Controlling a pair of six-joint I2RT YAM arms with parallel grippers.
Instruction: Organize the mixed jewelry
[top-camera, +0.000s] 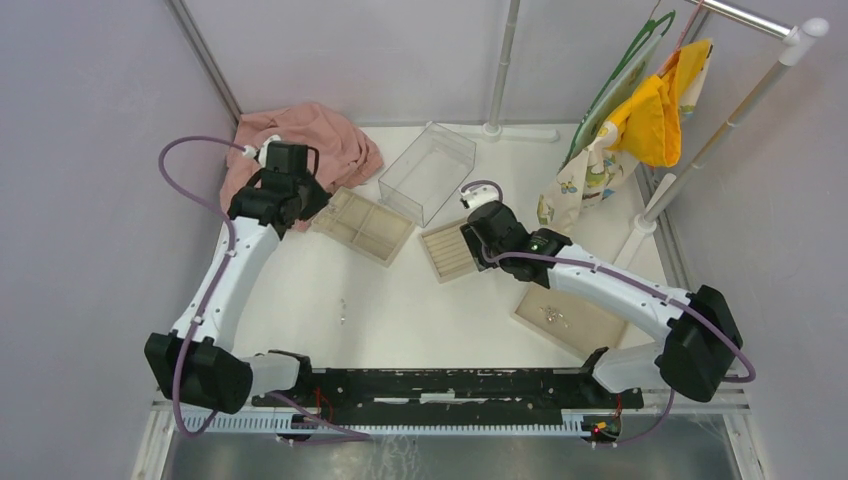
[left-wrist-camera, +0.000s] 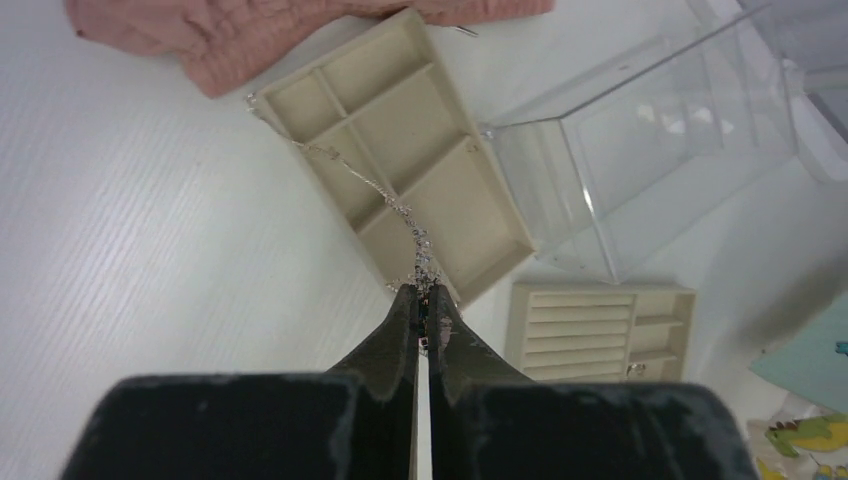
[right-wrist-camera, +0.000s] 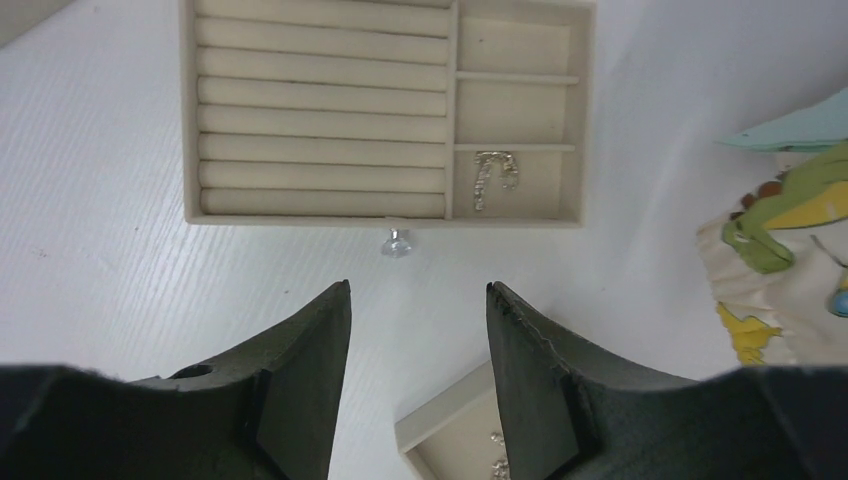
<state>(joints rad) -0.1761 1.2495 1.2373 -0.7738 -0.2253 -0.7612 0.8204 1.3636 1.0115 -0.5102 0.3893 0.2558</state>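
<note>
In the left wrist view my left gripper (left-wrist-camera: 425, 292) is shut on one end of a thin silver chain (left-wrist-camera: 375, 188). The chain trails from the fingertips across the beige compartment tray (left-wrist-camera: 330, 70) to its far left corner. From above, that gripper (top-camera: 315, 203) is at the tray's left end (top-camera: 385, 245). My right gripper (right-wrist-camera: 418, 290) is open and holds nothing. It hovers near a small clear knob on the front of the ring-roll tray (right-wrist-camera: 320, 95). Silver earring-like pieces (right-wrist-camera: 495, 178) lie in that tray's near right compartment. More jewelry (top-camera: 552, 316) lies in a flat tray (top-camera: 590, 335) under the right arm.
A clear plastic box (top-camera: 428, 170) stands behind the two trays. A pink cloth (top-camera: 320, 135) is bunched at the back left. A printed bag (top-camera: 600, 140) and a yellow cloth (top-camera: 655, 115) hang from a rack at the right. Two small silver pieces lie left of mid-table.
</note>
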